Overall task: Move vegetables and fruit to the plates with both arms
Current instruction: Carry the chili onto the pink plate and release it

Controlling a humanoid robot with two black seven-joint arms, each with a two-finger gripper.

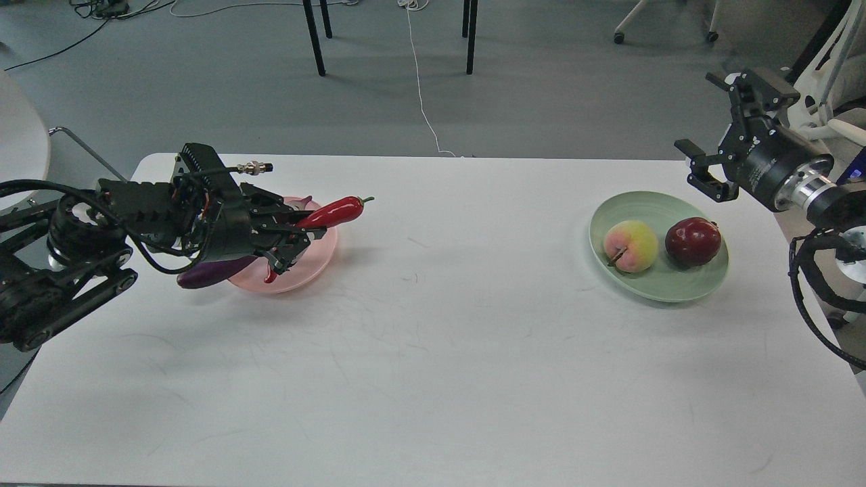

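Note:
My left gripper (298,233) is shut on the red chili pepper (333,211) and holds it above the right part of the pink plate (314,260). The pepper's green stem points right, past the plate's rim. The purple eggplant (206,274) lies across the pink plate, mostly hidden by my gripper, its lower end sticking out over the left rim. The peach (630,246) and the dark red pomegranate-like fruit (693,241) sit side by side in the green plate (666,287) at the right. My right gripper (703,169) hangs open and empty above the table's right edge, beyond the green plate.
The white table (433,352) spans the view. A white chair (20,142) stands off its left edge. Black table legs (314,37) and a white cable (423,95) are on the floor beyond the far edge.

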